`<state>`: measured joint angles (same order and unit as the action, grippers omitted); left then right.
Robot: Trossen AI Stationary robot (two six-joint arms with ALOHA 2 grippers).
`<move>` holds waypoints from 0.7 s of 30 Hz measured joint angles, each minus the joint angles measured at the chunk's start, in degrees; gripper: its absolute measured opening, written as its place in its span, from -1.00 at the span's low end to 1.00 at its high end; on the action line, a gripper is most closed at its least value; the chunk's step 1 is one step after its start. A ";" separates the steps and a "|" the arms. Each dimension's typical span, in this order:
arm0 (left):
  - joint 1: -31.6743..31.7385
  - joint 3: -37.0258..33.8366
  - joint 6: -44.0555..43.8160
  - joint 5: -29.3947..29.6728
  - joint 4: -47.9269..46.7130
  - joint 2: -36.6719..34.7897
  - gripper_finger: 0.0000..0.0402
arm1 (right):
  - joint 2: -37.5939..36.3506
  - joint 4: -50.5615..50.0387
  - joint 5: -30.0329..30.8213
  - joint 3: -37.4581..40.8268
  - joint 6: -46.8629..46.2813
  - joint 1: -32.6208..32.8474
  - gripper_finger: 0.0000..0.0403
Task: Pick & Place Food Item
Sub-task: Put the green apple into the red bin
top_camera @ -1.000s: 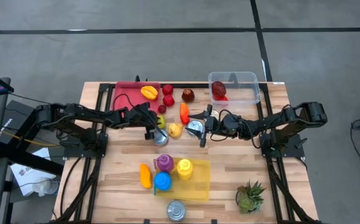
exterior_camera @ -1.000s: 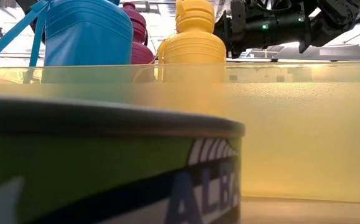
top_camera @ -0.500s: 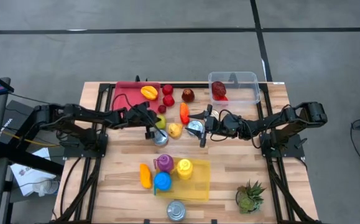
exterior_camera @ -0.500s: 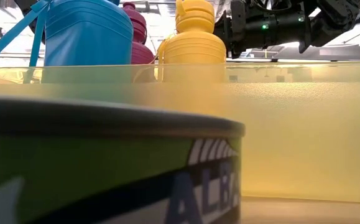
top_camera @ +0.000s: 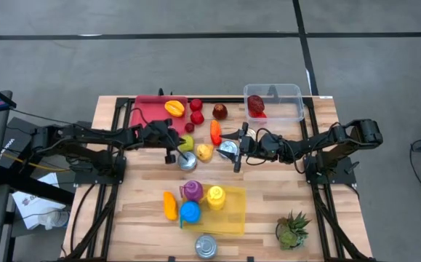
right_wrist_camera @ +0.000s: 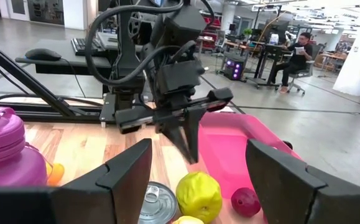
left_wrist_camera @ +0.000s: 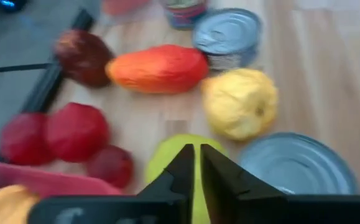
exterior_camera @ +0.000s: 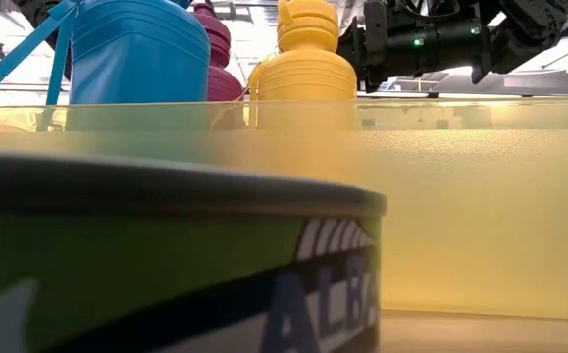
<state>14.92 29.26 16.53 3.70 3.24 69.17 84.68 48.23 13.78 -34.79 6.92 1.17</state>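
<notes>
The left gripper hangs above a round yellow-green fruit near the middle of the wooden table, its jaws clenched with nothing between them. Close around that fruit lie a silver tin can, a pale yellow lemon-shaped fruit, an orange carrot-shaped piece and several small red round fruits, of which one lies just beside it. The right gripper waits opposite, jaws released and empty, beside a second silver tin can.

The clear plastic box at the table's far edge holds one dark red fruit. The flat red tray carries one orange-yellow fruit. The shallow yellow tray carries three plastic bottles: purple, yellow and blue.

A third tin can stands at the near edge, and one small potted plant near the right corner.
</notes>
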 joint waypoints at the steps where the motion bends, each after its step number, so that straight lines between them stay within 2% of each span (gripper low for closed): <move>1: 0.00 0.00 0.02 -1.15 -0.14 0.35 -0.80 | 0.00 0.00 0.00 0.00 -0.02 0.00 0.24; 11: 0.59 0.04 4.04 -2.44 0.82 6.03 0.18 | 0.00 -0.02 0.00 0.00 -0.07 0.00 0.24; 14: 1.98 0.88 4.09 -2.31 1.97 8.29 0.29 | 0.00 -0.02 0.00 0.00 -0.06 0.00 0.24; 21: 3.17 4.01 4.31 -2.12 3.07 12.02 0.32 | 0.00 -0.32 0.00 0.00 -0.04 0.00 0.24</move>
<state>18.09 33.26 20.84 1.58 6.30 81.20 84.68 47.91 13.78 -34.79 6.87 1.17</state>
